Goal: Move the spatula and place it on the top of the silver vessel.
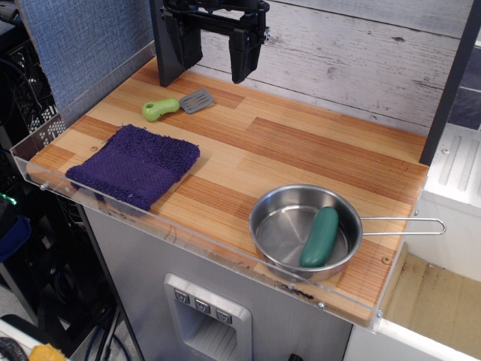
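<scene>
The black gripper (216, 53) hangs at the top of the view with its two fingers spread apart and nothing between them; its upper body is cut off by the frame edge. It sits above the back of the wooden counter (301, 150), and the left finger partly overlaps a dark upright post behind it.

Just below and slightly left of the gripper, the spatula (176, 106) lies flat on the wood, apart from the fingers. Its lime-green handle points left and its grey slotted blade points right, toward the gripper's side.

Nearer the front left, a dark purple towel (134, 165) lies flat, only a small gap from the spatula's handle.

At the front right stands the silver vessel (279, 226), a shiny round pan with a thin wire-loop handle reaching right past the counter's edge. Inside it, against the right wall, rests a dark green oblong toy vegetable (320, 238), lying on its side.

A clear acrylic rim (188, 237) runs along the counter's front and left edges. Below it, a grey panel carries three small buttons whose markings are too small to read. No legible writing appears anywhere.
</scene>
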Tool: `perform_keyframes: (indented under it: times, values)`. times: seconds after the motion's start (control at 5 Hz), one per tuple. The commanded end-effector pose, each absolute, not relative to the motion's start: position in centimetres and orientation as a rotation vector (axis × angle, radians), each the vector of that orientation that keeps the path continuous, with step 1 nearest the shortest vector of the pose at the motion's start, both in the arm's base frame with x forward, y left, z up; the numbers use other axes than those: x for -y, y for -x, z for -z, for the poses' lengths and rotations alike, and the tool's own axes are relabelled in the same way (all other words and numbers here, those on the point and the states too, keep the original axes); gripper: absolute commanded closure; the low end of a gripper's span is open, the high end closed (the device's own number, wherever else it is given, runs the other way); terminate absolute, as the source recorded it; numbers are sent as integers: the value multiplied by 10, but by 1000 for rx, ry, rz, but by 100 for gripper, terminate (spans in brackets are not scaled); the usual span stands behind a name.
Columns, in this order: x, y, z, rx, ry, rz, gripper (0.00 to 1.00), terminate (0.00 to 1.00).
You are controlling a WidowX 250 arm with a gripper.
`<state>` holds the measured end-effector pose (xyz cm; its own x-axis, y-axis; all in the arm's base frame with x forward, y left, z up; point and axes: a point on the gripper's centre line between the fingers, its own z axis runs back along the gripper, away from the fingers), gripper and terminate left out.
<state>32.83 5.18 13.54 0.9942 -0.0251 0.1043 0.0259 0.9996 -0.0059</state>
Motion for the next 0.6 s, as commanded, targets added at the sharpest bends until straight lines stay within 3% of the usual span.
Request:
perform_keyframes:
  times: [0.0,0.4]
  values:
    - [-52,-328,-135,104,7,26,0,0]
    - [-111,-347,-128,98,-83,-86,0,0]
